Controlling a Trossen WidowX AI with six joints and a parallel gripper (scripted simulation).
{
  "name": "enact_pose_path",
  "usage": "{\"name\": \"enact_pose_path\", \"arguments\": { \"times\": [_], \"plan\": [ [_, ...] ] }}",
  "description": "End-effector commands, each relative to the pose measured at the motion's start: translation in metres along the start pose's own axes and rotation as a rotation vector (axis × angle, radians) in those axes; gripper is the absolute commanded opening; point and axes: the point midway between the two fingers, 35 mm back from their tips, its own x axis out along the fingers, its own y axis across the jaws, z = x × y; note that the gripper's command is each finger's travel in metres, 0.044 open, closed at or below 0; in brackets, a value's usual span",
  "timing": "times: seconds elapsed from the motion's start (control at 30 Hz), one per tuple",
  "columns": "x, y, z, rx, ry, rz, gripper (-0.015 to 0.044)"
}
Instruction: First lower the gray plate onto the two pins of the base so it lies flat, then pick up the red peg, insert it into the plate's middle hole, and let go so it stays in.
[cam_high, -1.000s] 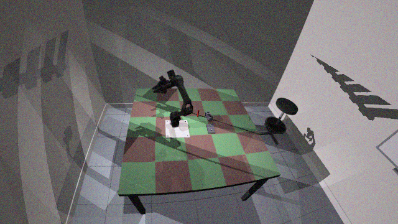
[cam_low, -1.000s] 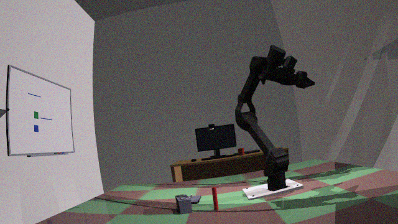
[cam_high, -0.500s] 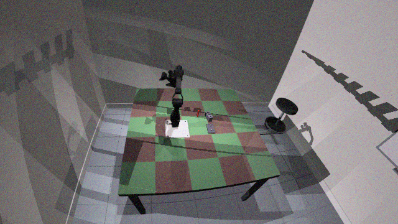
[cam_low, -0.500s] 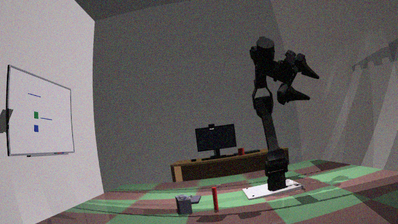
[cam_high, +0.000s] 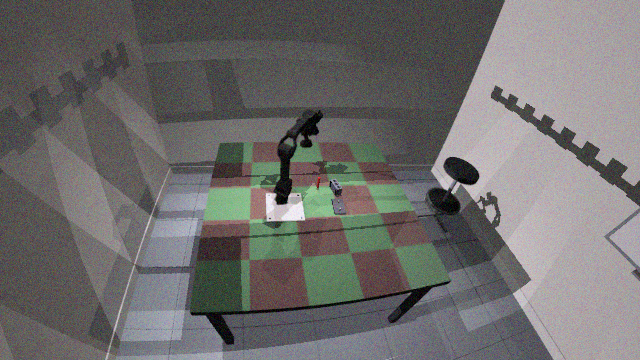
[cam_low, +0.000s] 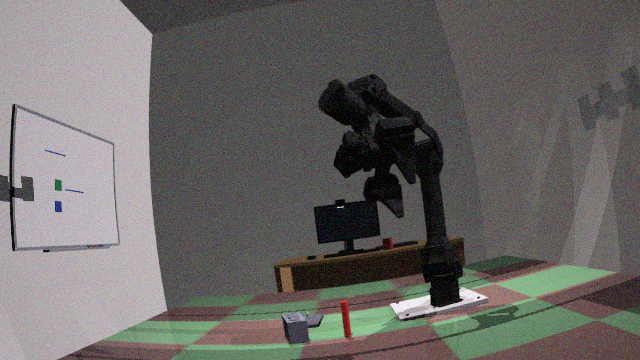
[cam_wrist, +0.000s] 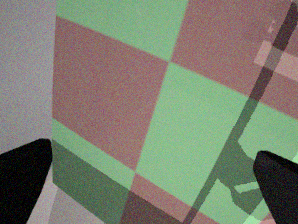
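The red peg (cam_high: 318, 183) (cam_low: 346, 319) stands upright on the table. A gray block (cam_high: 336, 187) (cam_low: 296, 328), which looks like the base, stands beside it; its pins are too small to make out. A flat darker gray piece (cam_high: 338, 206) (cam_low: 314, 320), which looks like the plate, lies next to the block and apart from it. My gripper (cam_high: 310, 139) (cam_low: 405, 198) (cam_wrist: 157, 155) is open and empty, high above the table and away from peg, block and plate. The wrist view shows none of these three.
The arm stands on a white mounting plate (cam_high: 295, 212) (cam_low: 409, 311), on a green and brown checkered table (cam_high: 325, 270) (cam_low: 220, 332). A black stool (cam_high: 461, 170) stands beyond the table's right edge. A desk with a monitor (cam_low: 347, 223) stands behind the table.
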Motion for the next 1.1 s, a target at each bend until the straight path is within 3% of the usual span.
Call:
{"name": "enact_pose_path", "arguments": {
  "times": [0.0, 0.23, 0.47, 0.83, 1.07],
  "plan": [
    [-0.003, -0.041, 0.063, 0.378, -0.129, -0.106, 0.044],
    [-0.017, -0.131, 0.139, 0.958, -0.328, -0.245, 0.044],
    [-0.039, -0.227, 0.178, 1.456, -0.513, -0.349, 0.044],
    [-0.044, -0.24, 0.184, 1.476, -0.522, -0.353, 0.044],
    [0.007, -0.272, 0.191, 1.476, -0.522, -0.353, 0.044]
  ]
}}
